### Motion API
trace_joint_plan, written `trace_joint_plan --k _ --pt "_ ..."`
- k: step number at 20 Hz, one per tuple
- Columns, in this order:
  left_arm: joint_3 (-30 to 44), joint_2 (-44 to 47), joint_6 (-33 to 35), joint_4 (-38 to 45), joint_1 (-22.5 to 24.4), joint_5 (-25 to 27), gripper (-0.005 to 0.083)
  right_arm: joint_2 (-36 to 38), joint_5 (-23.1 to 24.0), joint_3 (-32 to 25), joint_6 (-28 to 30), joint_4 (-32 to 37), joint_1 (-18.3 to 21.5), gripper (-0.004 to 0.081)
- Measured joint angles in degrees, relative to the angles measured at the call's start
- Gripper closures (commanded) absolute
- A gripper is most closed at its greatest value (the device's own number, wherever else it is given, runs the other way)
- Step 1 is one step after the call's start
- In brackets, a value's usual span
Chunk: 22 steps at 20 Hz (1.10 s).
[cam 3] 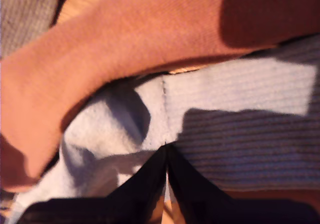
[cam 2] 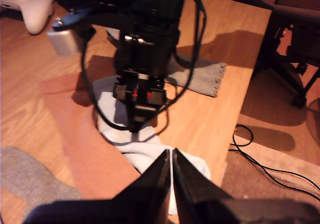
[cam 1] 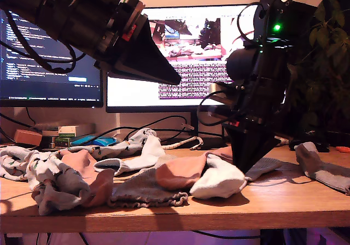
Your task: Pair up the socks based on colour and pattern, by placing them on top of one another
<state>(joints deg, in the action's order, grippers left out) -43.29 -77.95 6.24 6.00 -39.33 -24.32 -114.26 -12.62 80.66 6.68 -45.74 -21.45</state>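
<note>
Socks are soft and limp: my second gripper, jaws closed, pinches the ribbed white sock beside the pink sock; my first gripper hangs closed, empty.

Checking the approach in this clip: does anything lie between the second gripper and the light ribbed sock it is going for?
Nothing visible does. My second gripper has its tips right at the light ribbed sock, jaws together. The salmon-pink sock lies alongside, close to the tips but not between them and the ribbed sock.

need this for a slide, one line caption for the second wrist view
Second hand, closed, pressed onto a ribbed light blue sock beside a salmon-pink sock.
</note>
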Motion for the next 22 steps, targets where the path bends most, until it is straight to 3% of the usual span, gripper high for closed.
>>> trace_joint_plan --k 5,11,17,22 --pt "0.0 0.0 0.0 0.4 0.1 0.1 0.0797 0.0 9.6 0.9 5.5 0.1 0.6 0.0783" --pt "0.0 0.0 0.2 1.7 0.1 0.1 0.0797 -0.4 24.3 1.0 20.2 3.2 2.0 0.0783" --pt "0.0 0.0 0.2 1.7 0.1 0.0 0.0797 -0.7 23.8 1.0 24.8 5.3 1.6 0.0783" --pt "0.0 0.0 0.4 1.7 0.1 -0.3 0.0797 -0.7 22.3 2.0 22.6 3.0 1.1 0.0783"
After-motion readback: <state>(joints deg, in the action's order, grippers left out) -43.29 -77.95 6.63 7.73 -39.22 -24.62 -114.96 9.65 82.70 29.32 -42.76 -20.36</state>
